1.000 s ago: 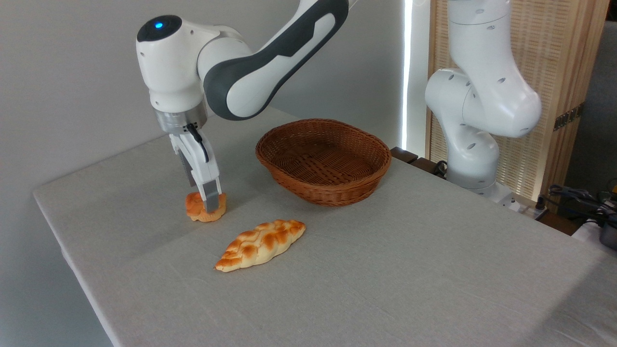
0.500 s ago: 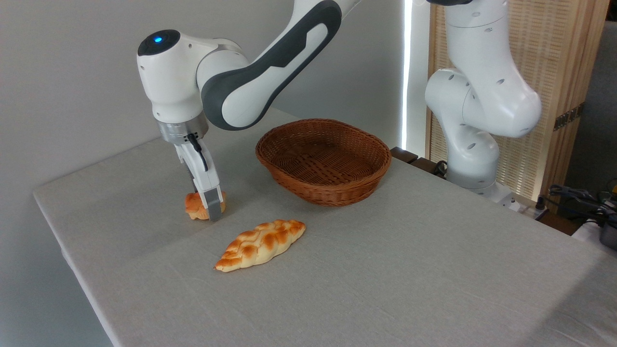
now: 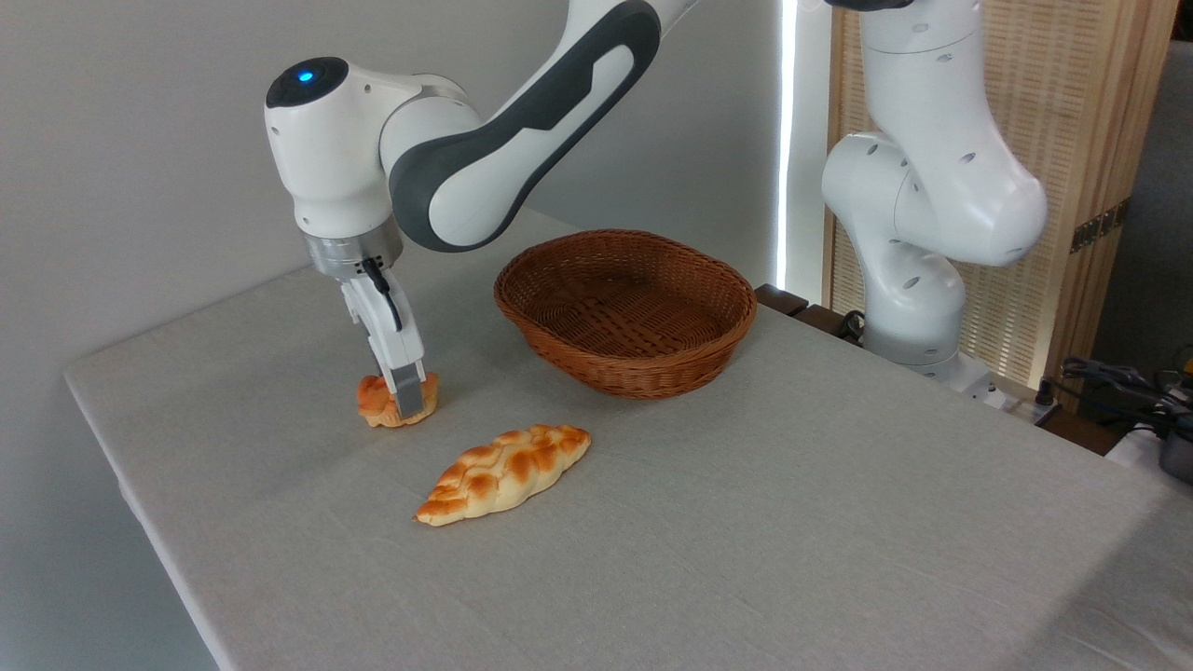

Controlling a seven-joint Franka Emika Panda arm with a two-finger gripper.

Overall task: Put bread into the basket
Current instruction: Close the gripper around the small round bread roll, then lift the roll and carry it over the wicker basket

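The bread [image 3: 375, 399], a small orange-brown bun, sits low at the left of the table, at or just above the cloth. My gripper [image 3: 399, 401] comes down on it from above and is shut on it. The near finger [image 3: 408, 396] crosses the bun's front, and the far finger is hidden behind the bun. The basket [image 3: 626, 373], an oval brown wicker one, stands to the right and further back. Nothing lies inside it.
A long pale braided loaf [image 3: 503, 472] lies in front of the basket, right of the bun. The grey cloth-covered table [image 3: 746, 540] has its left edge close to the bun. The arm's white base [image 3: 918, 242] and cables [image 3: 1118, 382] are at the right.
The gripper went down over the bun and closed, pinching it narrower. It is still down with the bun between its fingers. Loaf and basket have not moved.
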